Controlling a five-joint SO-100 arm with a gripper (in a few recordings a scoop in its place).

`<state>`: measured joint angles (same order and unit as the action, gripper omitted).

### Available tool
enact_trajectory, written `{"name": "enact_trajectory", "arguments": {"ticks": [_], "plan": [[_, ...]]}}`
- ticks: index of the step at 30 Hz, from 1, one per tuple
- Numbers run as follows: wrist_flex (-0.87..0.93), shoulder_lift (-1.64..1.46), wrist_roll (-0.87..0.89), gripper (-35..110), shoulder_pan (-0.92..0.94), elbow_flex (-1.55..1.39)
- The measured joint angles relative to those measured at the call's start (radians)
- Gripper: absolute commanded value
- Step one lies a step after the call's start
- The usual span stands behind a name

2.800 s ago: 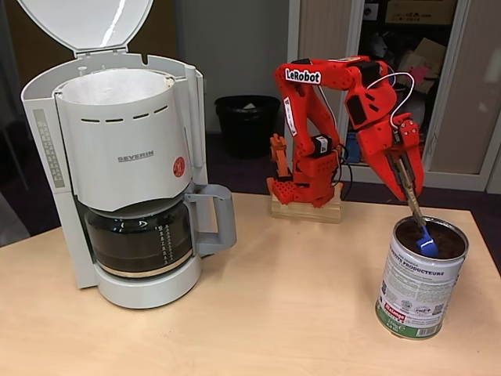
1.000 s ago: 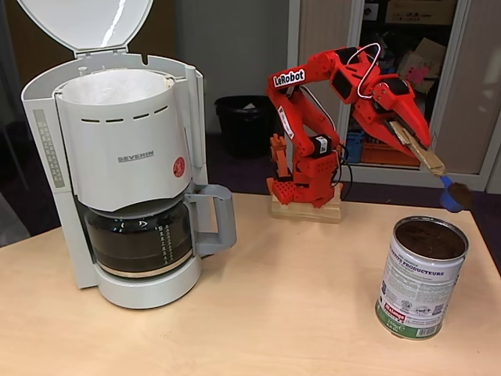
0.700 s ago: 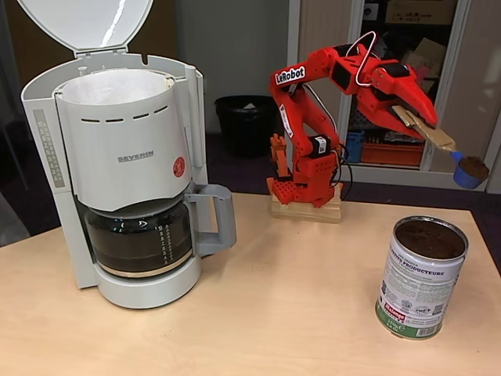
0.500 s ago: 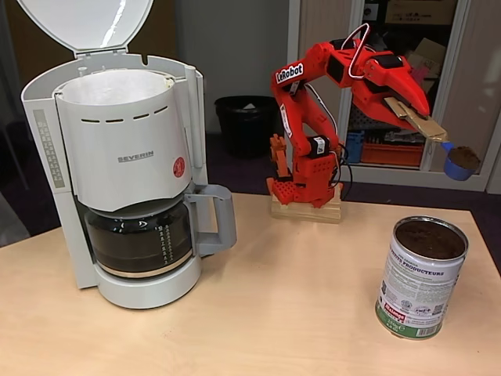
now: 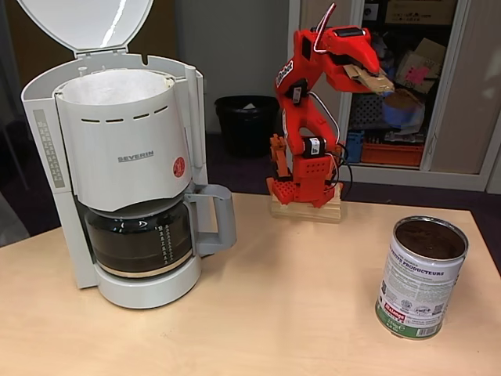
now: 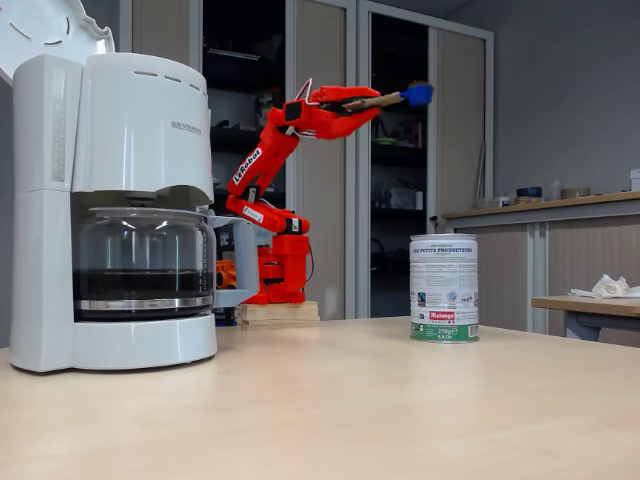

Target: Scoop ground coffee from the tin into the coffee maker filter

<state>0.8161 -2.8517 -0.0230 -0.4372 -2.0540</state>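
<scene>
**Scoop held high, away from the tin**

While the table [image 5: 258,313] holds everything, the biggest thing on it is the white coffee maker [image 5: 125,164] on the left. Its lid [image 5: 86,22] is tipped up and open. A white paper filter [image 5: 109,84] sits in the round basket at the top. A dark glass pot [image 5: 139,239] stands under the basket.

Next is the red arm [image 5: 309,102], far back on a small wooden block [image 5: 307,210]. It reaches up high and to the right. Its gripper [image 5: 362,74] is squeezed tight on a flat wooden handle [image 5: 374,81]. At the end of the handle is a blue scoop [image 5: 401,108] with brown coffee [image 5: 401,99] in it. From the side, the scoop [image 6: 417,94] is well above the tin [image 6: 443,288].

On the right stands the open tin [image 5: 421,276], near the front. It holds dark coffee powder [image 5: 430,239] close to the brim.
</scene>
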Motion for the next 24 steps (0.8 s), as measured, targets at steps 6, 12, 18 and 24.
{"name": "enact_trajectory", "arguments": {"ticks": [6,12,18,24], "plan": [[-0.003,-0.121,0.041,0,0.011,-0.021],[0.046,-0.091,0.041,0,0.043,0.058],[0.103,0.018,0.051,0,0.153,0.170],[0.103,0.219,0.051,0,0.324,0.299]]}}
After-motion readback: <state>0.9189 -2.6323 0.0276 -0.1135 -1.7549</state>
